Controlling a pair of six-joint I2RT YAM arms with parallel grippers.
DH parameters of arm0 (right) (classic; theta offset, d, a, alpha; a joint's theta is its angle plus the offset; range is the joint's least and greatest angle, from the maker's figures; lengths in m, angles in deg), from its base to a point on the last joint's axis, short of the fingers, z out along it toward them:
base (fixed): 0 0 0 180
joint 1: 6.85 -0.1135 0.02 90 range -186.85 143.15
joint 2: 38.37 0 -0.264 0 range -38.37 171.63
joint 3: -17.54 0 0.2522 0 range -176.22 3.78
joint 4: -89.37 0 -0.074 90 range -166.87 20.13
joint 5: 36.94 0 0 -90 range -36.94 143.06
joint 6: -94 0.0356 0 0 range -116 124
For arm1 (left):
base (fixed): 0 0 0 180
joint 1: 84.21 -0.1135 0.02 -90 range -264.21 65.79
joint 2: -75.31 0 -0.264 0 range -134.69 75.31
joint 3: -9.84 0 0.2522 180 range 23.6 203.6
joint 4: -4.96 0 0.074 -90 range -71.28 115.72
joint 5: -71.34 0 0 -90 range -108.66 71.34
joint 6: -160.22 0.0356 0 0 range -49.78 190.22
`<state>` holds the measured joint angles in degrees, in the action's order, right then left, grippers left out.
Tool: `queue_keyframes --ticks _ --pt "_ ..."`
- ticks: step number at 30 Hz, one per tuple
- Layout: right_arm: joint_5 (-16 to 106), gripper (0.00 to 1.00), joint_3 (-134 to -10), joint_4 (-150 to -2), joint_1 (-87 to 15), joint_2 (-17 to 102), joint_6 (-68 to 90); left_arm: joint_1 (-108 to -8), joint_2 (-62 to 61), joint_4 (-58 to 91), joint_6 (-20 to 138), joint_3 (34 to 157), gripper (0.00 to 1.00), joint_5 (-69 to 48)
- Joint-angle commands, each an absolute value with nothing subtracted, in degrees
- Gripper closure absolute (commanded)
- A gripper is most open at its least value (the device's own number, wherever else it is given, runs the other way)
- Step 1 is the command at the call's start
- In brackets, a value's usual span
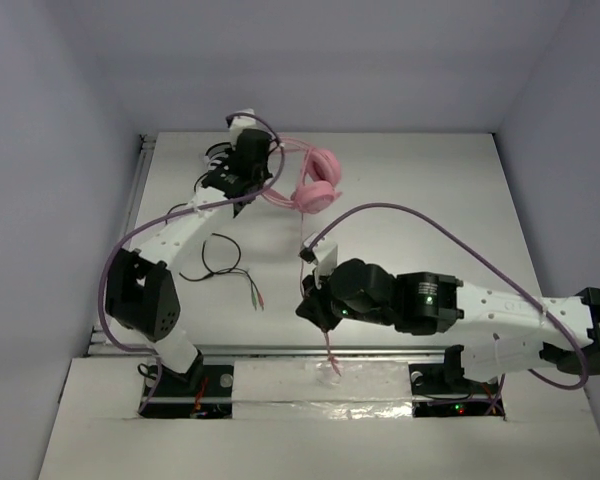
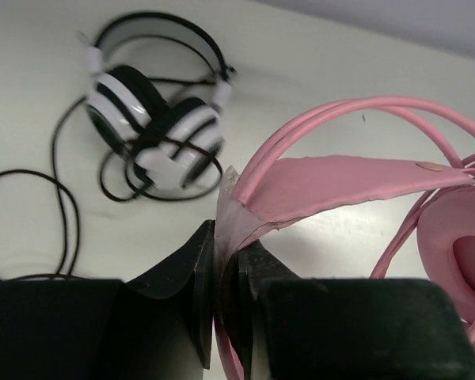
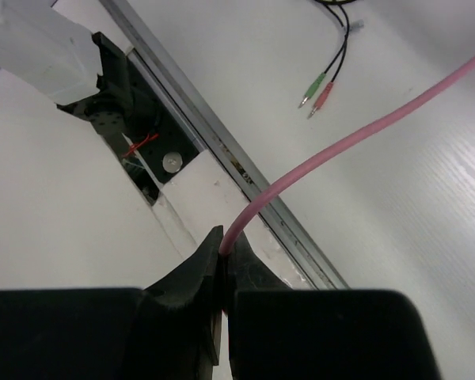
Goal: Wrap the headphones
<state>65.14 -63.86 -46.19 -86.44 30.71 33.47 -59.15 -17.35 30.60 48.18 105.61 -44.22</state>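
White table [image 1: 430,200] between pale walls, seen from above; its right half lies open, and a metal rail [image 3: 222,150] runs along its near edge. Toward the back, a little left of centre, the left gripper [image 2: 226,245] is clenched on the headband of the pink headphones [image 1: 315,185], whose earcups sit just right of it. Only the left wrist view shows the black-and-white headphones [image 2: 154,131] lying just beyond the fingers, largely covered by the arm from above. Close to the rail, the right gripper [image 3: 224,253] is pinched on the pink cable [image 3: 364,131], which stretches away over the table. A loose black cable [image 1: 220,262] lies between the arms; the right wrist view shows its green and red plugs [image 3: 317,91].
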Motion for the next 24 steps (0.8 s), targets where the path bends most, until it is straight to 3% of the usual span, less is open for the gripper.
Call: queue_keyframes --ticks 1,5,11,24 --pt "70.4 1.0 -73.5 -37.9 -87.4 29.3 26.9 -53.7 -16.5 27.8 49.4 104.4 1.0 -48.8" --pt "80.2 1.0 -77.6 -30.7 -86.4 28.3 23.6 -49.9 -14.7 29.9 51.6 100.9 1.0 -49.1" --pt "85.2 1.0 -76.5 -29.2 -80.0 24.7 20.2 -44.7 -8.9 32.2 59.1 94.8 1.0 -45.2" --pt "99.2 1.0 -70.7 -32.0 -68.7 24.2 16.8 -43.0 3.4 30.4 68.0 84.5 1.0 -19.2"
